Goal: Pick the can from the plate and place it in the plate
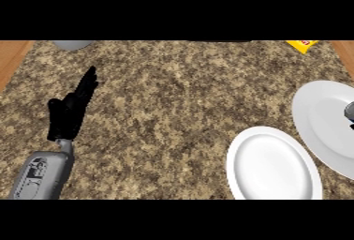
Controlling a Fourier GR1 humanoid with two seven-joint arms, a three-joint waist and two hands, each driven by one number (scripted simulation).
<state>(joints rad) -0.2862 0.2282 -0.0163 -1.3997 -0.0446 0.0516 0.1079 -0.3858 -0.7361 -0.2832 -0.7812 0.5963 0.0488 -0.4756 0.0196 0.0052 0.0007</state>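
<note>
Black fingers of the left hand are held straight and released, grasping nothing, over the speckled stone counter at the view's left. Only one hand is seen. Two white plates are counted at the right, the near plate just beside the far plate. One grey can is seen on the far plate, cut by the right edge.

counter: speckled stone | plates: glossy white | edges: wood
</note>
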